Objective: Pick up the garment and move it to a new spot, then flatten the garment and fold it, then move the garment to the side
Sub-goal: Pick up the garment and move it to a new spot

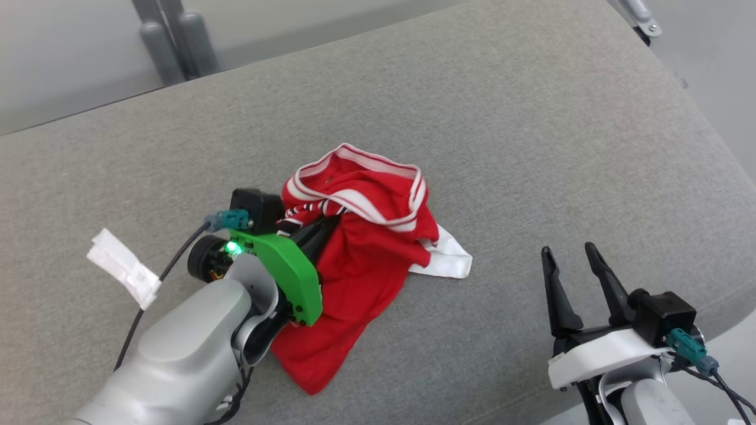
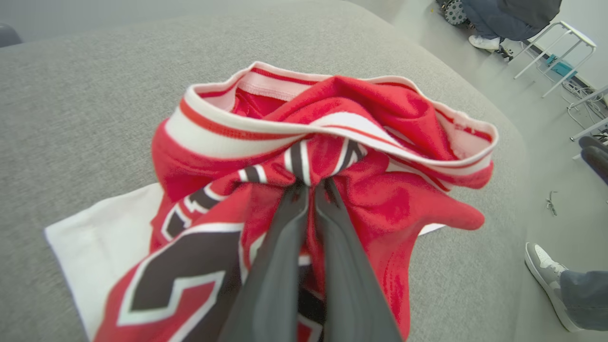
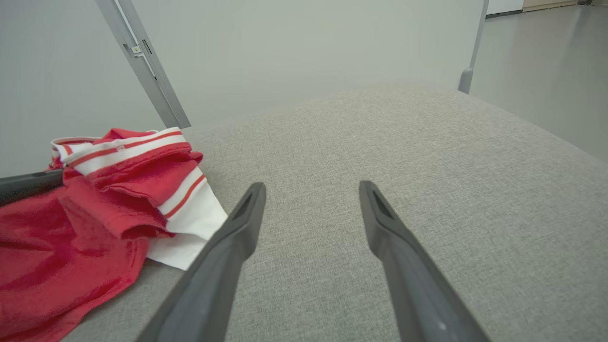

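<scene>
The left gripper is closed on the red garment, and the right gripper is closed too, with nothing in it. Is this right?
Not quite: the right gripper is open, its fingers spread wide apart over the grey cushion, as the right wrist view shows. The left gripper is indeed closed on the red garment.

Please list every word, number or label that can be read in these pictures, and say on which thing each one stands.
"2" (probably): large dark figure with a white edge on the red jersey, partly hidden by folds and the left fingers.
Dark lettering bunched above it: unreadable.
White tag on the cable: no text legible.
</scene>
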Tool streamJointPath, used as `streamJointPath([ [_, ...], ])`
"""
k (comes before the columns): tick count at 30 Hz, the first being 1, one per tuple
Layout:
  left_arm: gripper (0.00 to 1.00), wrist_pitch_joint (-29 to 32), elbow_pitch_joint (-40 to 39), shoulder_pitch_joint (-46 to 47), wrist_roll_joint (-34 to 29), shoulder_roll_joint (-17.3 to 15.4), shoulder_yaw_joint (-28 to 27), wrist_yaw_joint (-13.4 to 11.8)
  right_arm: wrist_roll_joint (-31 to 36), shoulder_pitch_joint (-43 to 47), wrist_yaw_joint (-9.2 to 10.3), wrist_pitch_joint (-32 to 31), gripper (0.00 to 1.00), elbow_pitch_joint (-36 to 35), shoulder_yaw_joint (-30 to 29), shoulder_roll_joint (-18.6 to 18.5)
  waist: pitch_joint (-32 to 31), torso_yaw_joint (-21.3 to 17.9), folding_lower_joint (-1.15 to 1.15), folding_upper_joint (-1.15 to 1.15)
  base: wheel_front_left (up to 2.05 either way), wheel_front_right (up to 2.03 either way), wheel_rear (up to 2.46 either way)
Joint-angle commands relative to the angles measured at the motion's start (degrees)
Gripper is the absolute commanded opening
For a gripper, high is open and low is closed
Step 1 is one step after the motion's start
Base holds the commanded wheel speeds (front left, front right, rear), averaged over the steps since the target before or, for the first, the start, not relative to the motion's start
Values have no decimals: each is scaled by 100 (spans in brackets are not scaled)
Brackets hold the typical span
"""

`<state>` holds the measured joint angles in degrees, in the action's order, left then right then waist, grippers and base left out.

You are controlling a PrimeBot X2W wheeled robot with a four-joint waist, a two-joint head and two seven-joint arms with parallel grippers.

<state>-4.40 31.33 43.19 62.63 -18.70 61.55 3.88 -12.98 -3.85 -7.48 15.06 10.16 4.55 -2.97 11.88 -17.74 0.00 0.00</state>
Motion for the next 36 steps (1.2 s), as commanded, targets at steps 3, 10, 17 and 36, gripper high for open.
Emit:
streamJointPath([
  [3, 62, -658, 885, -45, -287, 334, 46, 105, -53, 64, -3, 18, 100, -35, -21, -1, 129, -356, 0, 0, 0, 0, 0],
  [10, 100, -1087, 794, -267, -1302, 473, -626, -175, 185, 185, -2, 18, 100, -220, -308, -8, -160, 58, 0, 0, 0, 0, 0],
  [17, 100, -1083, -1645, -2357, -2812, 104, -2610, -941, 560, 469, -3, 18, 100, -754, -852, -25, -705, 644, 0, 0, 0, 0, 0],
  [36, 100, -1076, -2709, -5504, -4816, 1244, -6122, 144, 789, 1132, -2, 18, 100, -946, -1209, -246, -1281, 1580, 0, 0, 0, 0, 0],
])
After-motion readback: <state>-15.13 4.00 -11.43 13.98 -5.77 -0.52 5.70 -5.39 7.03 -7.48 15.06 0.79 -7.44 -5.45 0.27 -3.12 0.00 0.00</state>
